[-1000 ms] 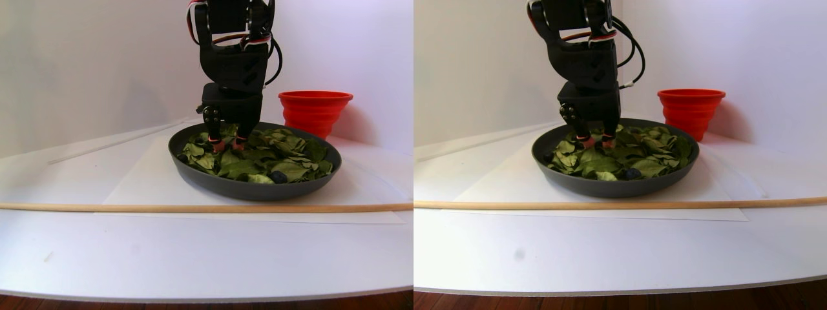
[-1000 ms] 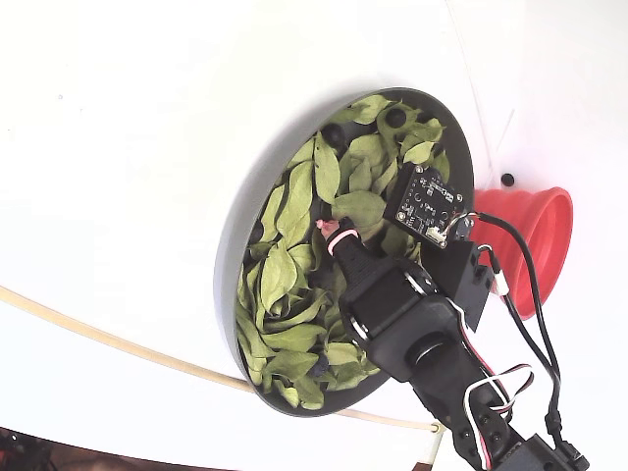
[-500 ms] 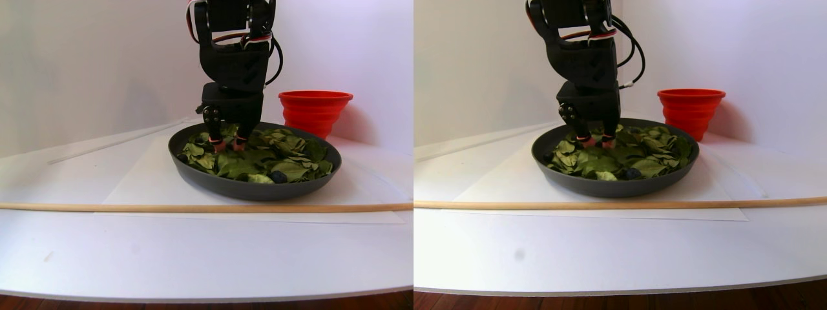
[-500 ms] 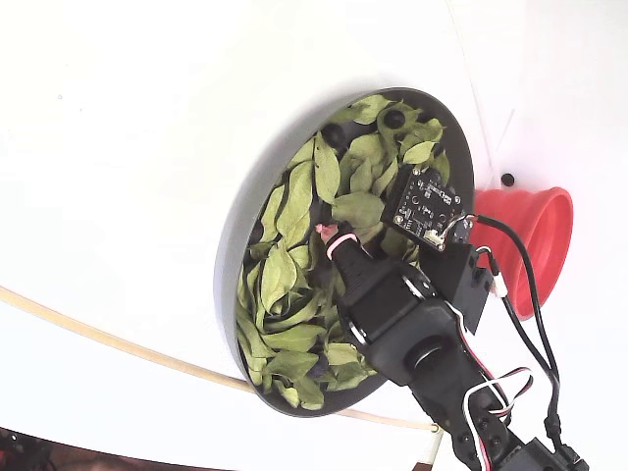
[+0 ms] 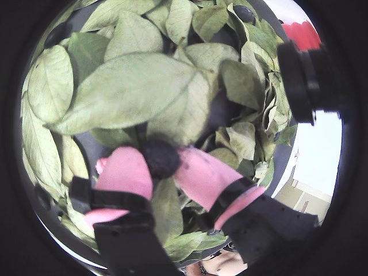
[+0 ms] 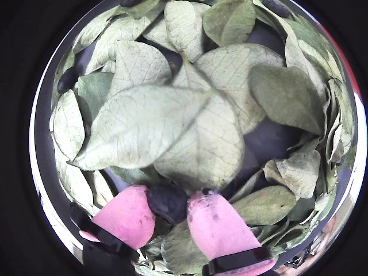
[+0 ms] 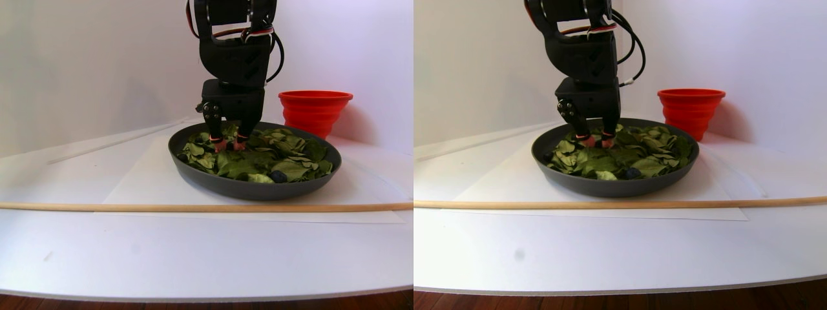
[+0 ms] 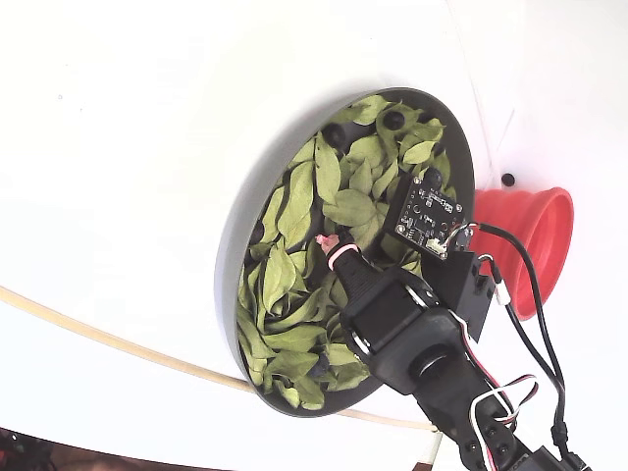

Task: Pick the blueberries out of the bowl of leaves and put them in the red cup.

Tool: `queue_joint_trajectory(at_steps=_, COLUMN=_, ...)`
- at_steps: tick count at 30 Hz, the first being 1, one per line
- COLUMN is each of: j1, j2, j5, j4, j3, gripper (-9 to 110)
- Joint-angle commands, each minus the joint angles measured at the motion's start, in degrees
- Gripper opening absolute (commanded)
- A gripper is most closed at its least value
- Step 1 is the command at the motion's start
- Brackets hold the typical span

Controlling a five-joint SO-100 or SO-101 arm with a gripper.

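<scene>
My gripper point(image 5: 161, 167) is shut on one dark blueberry point(image 5: 160, 159), pinched between its pink fingertips just above the leaves point(image 5: 126, 86). Another wrist view shows the same: the gripper point(image 6: 168, 210) holds the blueberry point(image 6: 166, 200) over pale green leaves point(image 6: 149, 121). In the stereo pair view the gripper point(image 7: 226, 143) reaches down into the left part of the dark grey bowl point(image 7: 252, 190), and the red cup point(image 7: 315, 110) stands behind the bowl to the right. More blueberries lie among the leaves point(image 8: 392, 118) point(image 7: 278, 175). In the fixed view the red cup point(image 8: 535, 245) is right of the bowl point(image 8: 235, 226).
A thin wooden rod point(image 7: 194, 207) lies across the white table in front of the bowl. A white wall stands close behind the cup. A small dark round thing point(image 8: 507, 180) sits on the table by the cup. The table edge is near the stereo camera.
The arm has moved slightly and the fingertips have shifted a little within the bowl, still pinched together. Some leaves have shifted. The bowl and cup have not moved.
</scene>
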Motion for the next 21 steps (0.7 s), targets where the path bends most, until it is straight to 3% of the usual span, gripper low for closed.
queue_joint_trajectory(at_steps=1, j1=-0.35, j2=6.86, j5=0.44, j4=0.26, j3=0.09, gripper=9)
queue_joint_trajectory(at_steps=21, j1=1.58, j2=13.71, j5=-0.35, j4=5.98, j3=1.85, gripper=9)
